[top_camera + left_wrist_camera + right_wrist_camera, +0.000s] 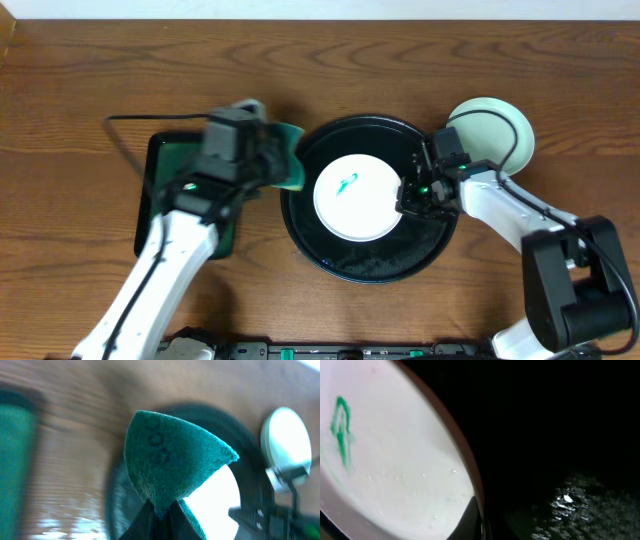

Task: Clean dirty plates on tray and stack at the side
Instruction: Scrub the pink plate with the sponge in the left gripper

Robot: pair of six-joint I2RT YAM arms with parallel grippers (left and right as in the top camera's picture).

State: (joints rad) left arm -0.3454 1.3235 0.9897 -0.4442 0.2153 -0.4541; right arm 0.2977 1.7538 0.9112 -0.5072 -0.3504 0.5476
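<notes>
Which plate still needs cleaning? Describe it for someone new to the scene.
Find the round black tray at the middle of the table. The white plate lies on it; unlike the pale plate off to the tray's right, it carries a teal smear.

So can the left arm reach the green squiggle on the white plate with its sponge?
Probably yes. The left hand holds the sponge over the left rim of the tray, and the squiggle on the white plate lies open. The right hand is at the plate's right edge, out of the way.

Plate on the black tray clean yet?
No, the white plate on the tray bears a green smear near its centre.
</notes>
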